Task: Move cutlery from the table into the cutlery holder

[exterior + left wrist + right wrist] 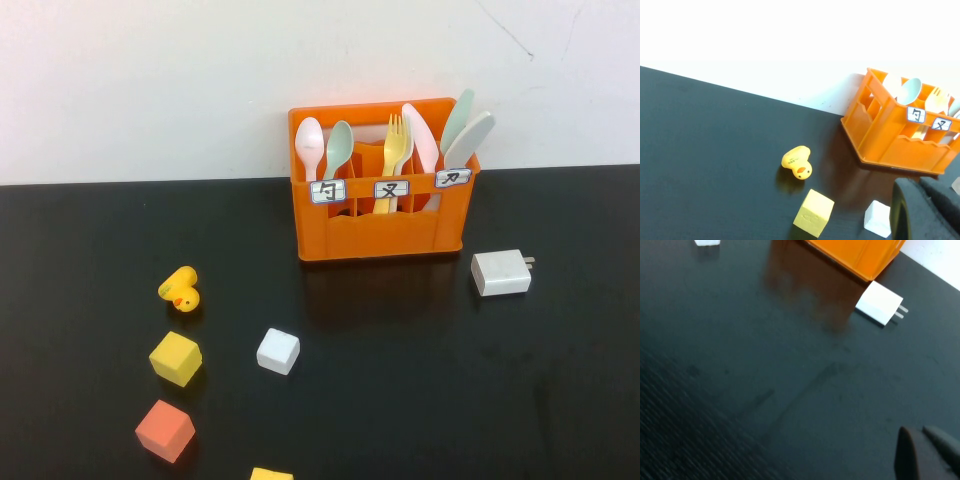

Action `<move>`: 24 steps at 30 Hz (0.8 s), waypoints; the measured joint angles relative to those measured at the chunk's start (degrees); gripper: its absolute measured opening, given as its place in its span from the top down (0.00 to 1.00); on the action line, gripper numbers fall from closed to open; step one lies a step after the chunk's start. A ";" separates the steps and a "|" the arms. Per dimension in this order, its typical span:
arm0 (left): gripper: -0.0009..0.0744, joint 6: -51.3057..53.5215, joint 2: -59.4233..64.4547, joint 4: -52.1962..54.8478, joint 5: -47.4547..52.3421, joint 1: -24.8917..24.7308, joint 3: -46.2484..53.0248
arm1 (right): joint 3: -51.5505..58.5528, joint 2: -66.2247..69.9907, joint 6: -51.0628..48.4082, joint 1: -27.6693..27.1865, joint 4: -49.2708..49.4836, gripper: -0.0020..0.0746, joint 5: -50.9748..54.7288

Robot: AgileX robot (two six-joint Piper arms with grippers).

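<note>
Table (90, 420): matte black, back edge meeting a white wall; broad bare stretch at far left and across the right front.

Yellow duck (180, 289): left of centre, lying on the black surface. Yellow cube (176, 358) just in front of it, orange-red cube (164, 430) nearer still, white cube (278, 351) to their right, apart from all three. Sliver of another yellow block (271, 474) cut by the front edge of the high view.

Cutlery holder (380, 235): orange crate, near the back edge, right of centre, three white labels on its front. Left compartment: pale pink spoon (310, 140) and pale green spoon (340, 143), bowls up. Middle: yellow fork (394, 140), tines up. Right: cream-white knife (420, 135) leaning leftward, pale green knife (458, 118) and grey knife (470, 135) leaning rightward over the rim. No cutlery lying loose on the tabletop.

White charger block (501, 273): right of the crate, just in front of its corner, prongs pointing right; open black surface beyond it.

Left gripper (920, 210): seen only in the left wrist view, dark fingers together, holding nothing, above the table near the white cube and in front of the crate.

Right gripper (922, 452): seen only in the right wrist view, fingers closed, empty, over bare table short of the charger.

High view alone: knives, orange-red cube. Neither arm visible there
</note>
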 joint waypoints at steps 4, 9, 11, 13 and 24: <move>0.99 0.00 0.00 -0.10 0.00 0.00 0.00 | 0.00 0.00 0.00 0.00 0.00 0.98 0.04; 0.99 0.00 0.00 -0.10 0.00 0.00 0.00 | 0.00 0.00 0.10 0.00 0.11 0.98 0.04; 0.99 0.00 0.00 -0.10 0.00 0.00 0.00 | 0.00 0.00 0.10 0.00 0.11 0.98 0.13; 0.99 0.00 0.00 -0.10 0.00 0.00 0.00 | 0.00 0.00 0.10 0.00 0.11 0.98 0.13; 0.99 0.16 0.00 -0.76 0.60 1.26 1.76 | 0.00 0.00 0.22 0.00 0.21 0.98 0.13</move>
